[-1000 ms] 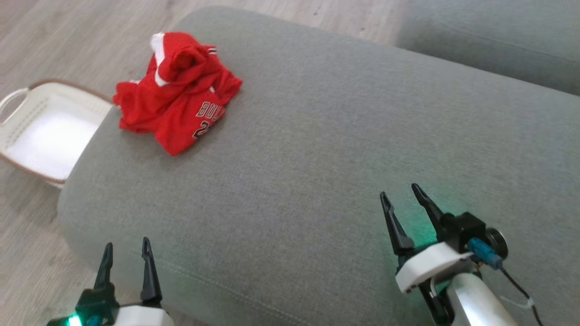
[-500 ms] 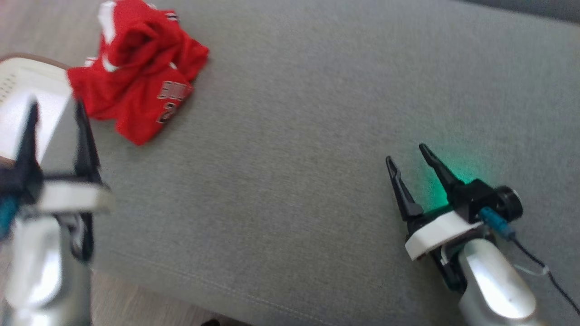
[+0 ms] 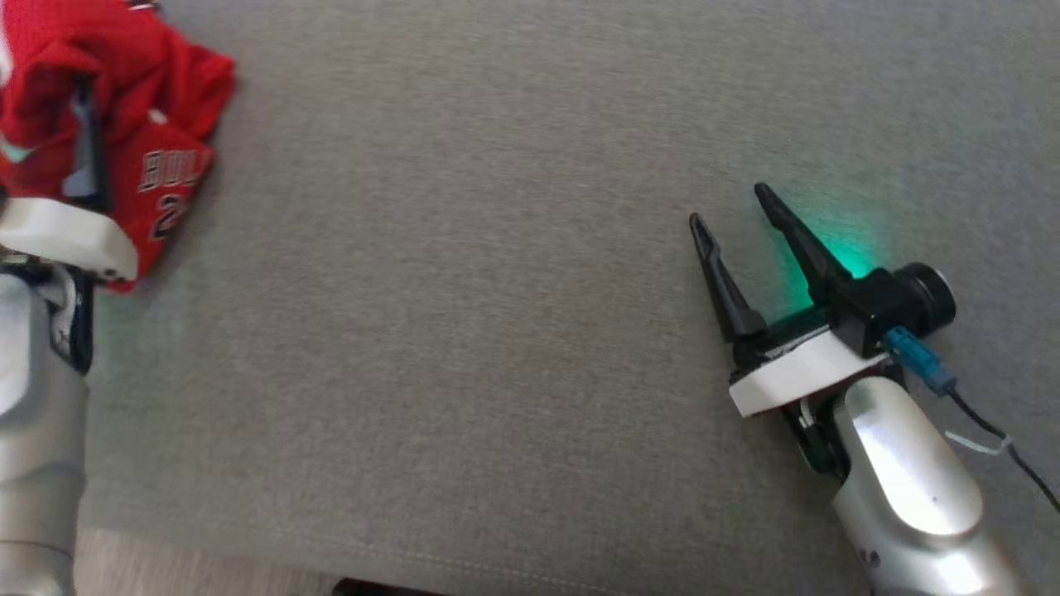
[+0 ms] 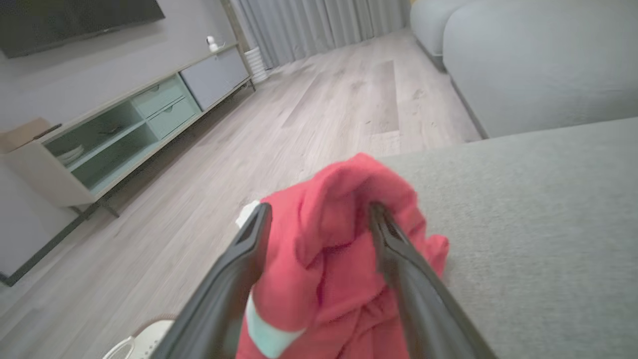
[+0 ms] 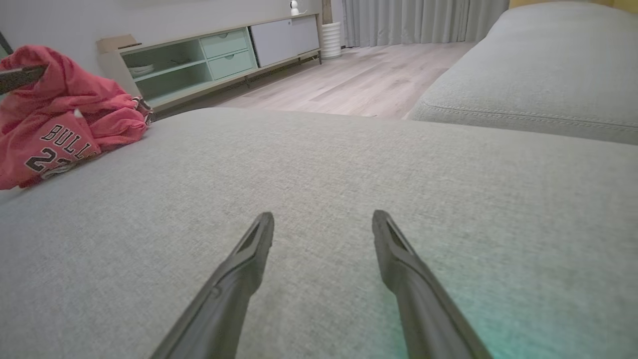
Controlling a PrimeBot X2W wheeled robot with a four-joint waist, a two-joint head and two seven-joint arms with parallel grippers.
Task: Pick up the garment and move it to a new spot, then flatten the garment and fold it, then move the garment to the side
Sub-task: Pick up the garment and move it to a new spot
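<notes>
Red cloth bulges up between the two dark fingers in the left wrist view. The garment (image 4: pixel 324 279), a crumpled jersey with a pale trim band low down, lies heaped at the edge of the grey cushion (image 4: pixel 543 224). The left gripper (image 4: pixel 319 212) straddles the raised top fold with its jaws spread wide, one finger on each side of the bunch and not clamped on it. The finger on this view's right lies against the fabric. Beyond the heap are a pale wood floor (image 4: pixel 319 99) and a low cabinet (image 4: pixel 124 129) with open shelves along the wall. The rim of a white basket (image 4: pixel 144 341) peeks in at the bottom edge.

In the head view the garment sits at the upper left corner of the picture, on the cushion, with white lettering and part of a number facing up. One finger of the left gripper crosses over the red cloth, and its white mount and silvery forearm run down the left edge. The right gripper (image 3: pixel 729 205) is well apart from the garment, at the right over the cushion, with its jaws open. A green glow falls on the fabric beside it.

The right wrist view looks along those spread fingers across the grey cushion. The garment lies far to this view's left, its lettering reading BULLS, and a dark fingertip of the other gripper shows at its top. A second cushion (image 5: pixel 538 85) rises at the upper right.
</notes>
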